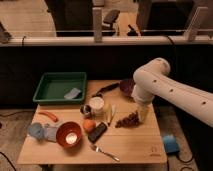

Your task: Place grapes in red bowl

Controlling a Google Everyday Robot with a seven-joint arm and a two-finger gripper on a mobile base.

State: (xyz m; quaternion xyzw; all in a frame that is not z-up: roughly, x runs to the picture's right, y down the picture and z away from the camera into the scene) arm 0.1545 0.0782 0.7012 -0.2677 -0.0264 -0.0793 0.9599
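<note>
We find the grapes (127,120) right of centre on the worktop (135,146), well apart from the red bowl (69,134) at near left. We judge them light, soft and easily bruised, best taken across the bunch's middle. The gripper (143,114) hangs just beside their right end; we cannot tell how far open it is or whether it touches them.

We can read no text, label, brand or number anywhere. The tabletop (135,145) carries a small dark mark (154,148) near its front edge, at the right of the view, but we cannot make it out. The hand (142,116) hangs well above the tabletop, just beside the grapes (127,120).
</note>
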